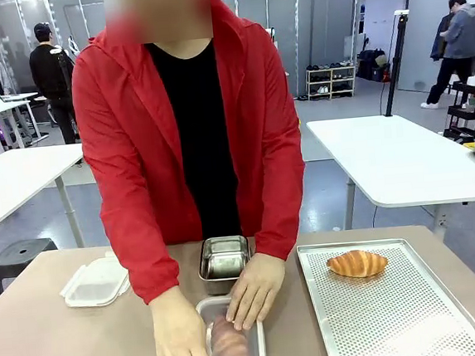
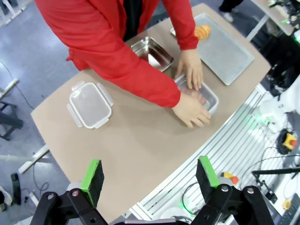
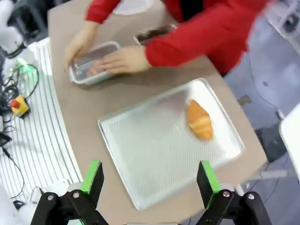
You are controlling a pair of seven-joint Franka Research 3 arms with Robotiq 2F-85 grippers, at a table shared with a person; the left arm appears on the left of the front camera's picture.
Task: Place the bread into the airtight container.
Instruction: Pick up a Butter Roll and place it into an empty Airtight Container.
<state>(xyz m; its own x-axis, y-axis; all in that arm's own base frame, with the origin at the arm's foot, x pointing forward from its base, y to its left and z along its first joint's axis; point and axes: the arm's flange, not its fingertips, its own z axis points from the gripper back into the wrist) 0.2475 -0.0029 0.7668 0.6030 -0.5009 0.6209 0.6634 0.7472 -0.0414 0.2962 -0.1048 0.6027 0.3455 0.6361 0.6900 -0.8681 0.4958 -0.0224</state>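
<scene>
Left gripper (image 2: pixel 150 168) released, empty, well left of tray (image 2: pixel 229 51). Airtight container (image 1: pixel 259 347) just left of tray, bread (image 1: pixel 231 345) inside, person's hands (image 1: pixel 251 289) on it. Croissant (image 1: pixel 357 263) on tray, long axis crosswise. Right gripper (image 3: pixel 150 168) released, above tray, nearer.

Glossy grey floor (image 1: pixel 339 106), white tables (image 1: pixel 394 160) (one each side), black stool (image 1: pixel 19 251), shoe rack (image 1: pixel 331 82)

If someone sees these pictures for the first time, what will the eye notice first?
The person's red jacket at the far side of the table draws the eye first, with both hands laid on a clear container at the near edge, bread inside it. Next comes the golden croissant, alone on the perforated metal tray at the robot's right.
</scene>
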